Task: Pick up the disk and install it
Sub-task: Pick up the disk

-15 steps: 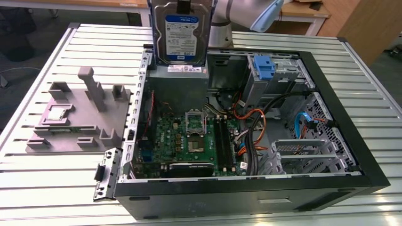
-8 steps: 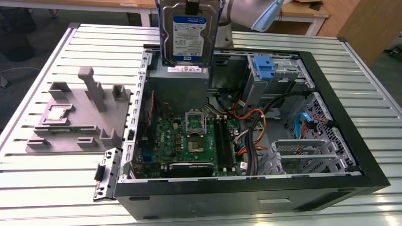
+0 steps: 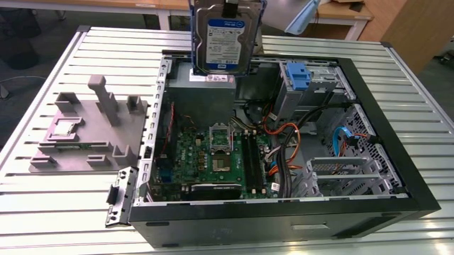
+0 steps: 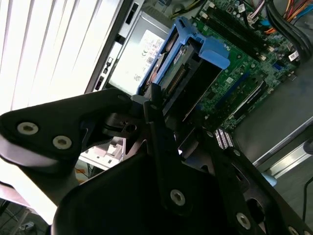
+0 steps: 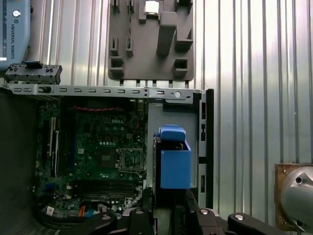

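The disk (image 3: 225,40), a silver-grey drive with a blue-and-white label and blue carrier rails, hangs upright in the air above the back of the open computer case (image 3: 397,175). My gripper (image 3: 230,6) is shut on its upper edge. In the second wrist view the black fingers (image 4: 155,105) clamp the disk (image 4: 188,63), whose blue carrier tab points at the motherboard. In the first wrist view the disk (image 5: 173,161) is seen edge-on over the grey power-supply box, with my gripper (image 5: 168,215) holding it.
Inside the case lie the green motherboard (image 3: 212,159), the grey power supply (image 3: 206,87), a drive bay with a blue bracket (image 3: 299,74), and orange and black cables (image 3: 291,143). A grey fixture plate (image 3: 85,127) stands on the slatted table (image 3: 57,202) at the exterior view's left.
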`<action>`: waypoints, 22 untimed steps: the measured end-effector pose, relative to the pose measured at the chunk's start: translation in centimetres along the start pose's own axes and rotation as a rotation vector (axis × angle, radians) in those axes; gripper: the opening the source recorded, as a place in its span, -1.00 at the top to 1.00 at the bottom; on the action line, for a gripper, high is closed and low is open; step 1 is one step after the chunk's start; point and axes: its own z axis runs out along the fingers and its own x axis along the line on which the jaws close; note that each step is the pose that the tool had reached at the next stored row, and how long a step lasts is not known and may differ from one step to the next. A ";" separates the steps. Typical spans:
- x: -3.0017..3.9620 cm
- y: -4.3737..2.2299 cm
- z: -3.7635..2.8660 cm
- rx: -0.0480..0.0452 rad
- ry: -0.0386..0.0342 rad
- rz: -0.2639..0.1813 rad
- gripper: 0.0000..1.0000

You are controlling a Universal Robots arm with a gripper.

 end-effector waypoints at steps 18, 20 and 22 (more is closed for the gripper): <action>0.06 -4.22 -0.26 -0.0039 -0.0001 0.000 0.30; 0.06 -4.58 -0.29 -0.0044 0.0000 0.000 0.30; 0.08 -4.89 -0.30 -0.0047 0.0000 0.000 0.30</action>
